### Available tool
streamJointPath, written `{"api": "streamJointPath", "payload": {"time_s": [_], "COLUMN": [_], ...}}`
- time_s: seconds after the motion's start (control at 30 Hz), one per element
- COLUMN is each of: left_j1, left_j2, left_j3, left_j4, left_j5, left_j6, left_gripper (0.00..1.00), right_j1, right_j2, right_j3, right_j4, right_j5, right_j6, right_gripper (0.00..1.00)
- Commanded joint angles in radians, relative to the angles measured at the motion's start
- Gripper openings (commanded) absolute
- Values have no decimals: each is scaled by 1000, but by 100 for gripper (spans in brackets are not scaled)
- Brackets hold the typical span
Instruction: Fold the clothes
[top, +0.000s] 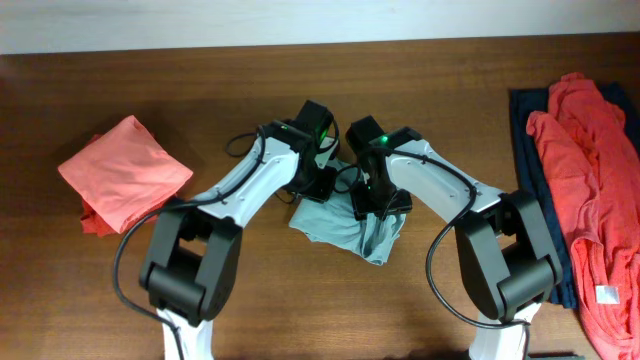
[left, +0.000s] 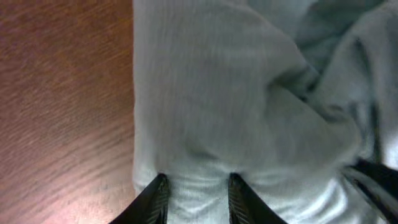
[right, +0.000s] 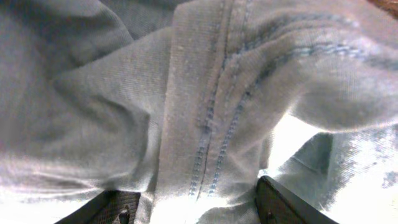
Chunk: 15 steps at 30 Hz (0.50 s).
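Note:
The pale grey-blue shirt lies bunched at the table's middle. My left gripper sits at its upper left edge. In the left wrist view the two dark fingertips stand apart over the shirt, so my left gripper is part open and not yet gripping it. My right gripper is over the shirt's upper right. Its fingers stand wider, with a thick stitched fold of the shirt filling the gap; my right gripper is open around that fold, not yet gripping it.
A folded coral-red garment lies at the left. At the right edge an orange-red garment is spread over a dark navy one. Bare wooden table shows in front.

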Motion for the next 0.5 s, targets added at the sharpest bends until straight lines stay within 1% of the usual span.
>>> {"api": "streamJointPath", "payload": {"time_s": [0.0, 0.1, 0.3, 0.47], "left_j1": [1, 1, 5, 13], "left_j2": [65, 100, 121, 121], "left_j3": [-5, -5, -5, -5], "left_j4": [14, 13, 5, -25], "left_j5": [-16, -54, -84, -127], "left_j6": [-10, -10, -10, -10], "left_gripper": [32, 32, 31, 31], "right_j1": [-7, -9, -12, -55], "right_j2": [-30, -30, -30, -30], "right_j3": [-2, -2, -2, -2], "right_j4": [-4, -7, -43, -50], "right_j5": [-6, 16, 182, 198], "right_j6": [16, 16, 19, 19], "right_gripper": [64, 64, 64, 65]}}
